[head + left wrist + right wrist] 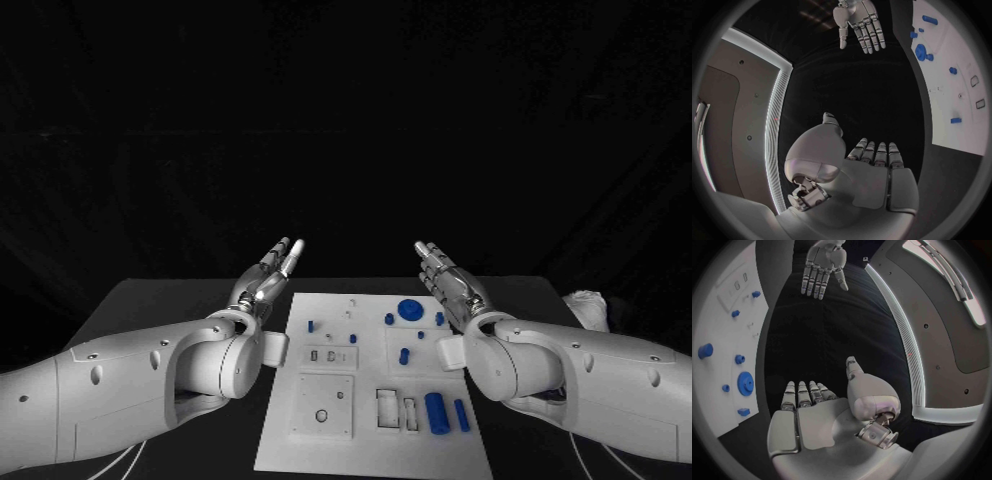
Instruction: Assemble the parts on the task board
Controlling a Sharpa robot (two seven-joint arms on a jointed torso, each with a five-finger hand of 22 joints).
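Hands flank the task board (372, 385), the left hand (270, 272) and right hand (447, 276) both flat-fingered and empty, seemingly poised to start, while the blue parts (434, 411) lie untouched on the board.

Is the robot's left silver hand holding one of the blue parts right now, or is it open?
Open. The left silver hand has straight, slightly spread fingers with nothing in them, raised beside the white task board.

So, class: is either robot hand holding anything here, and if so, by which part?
Nothing is held. The left hand and right hand are both open and empty, one on each side of the task board.
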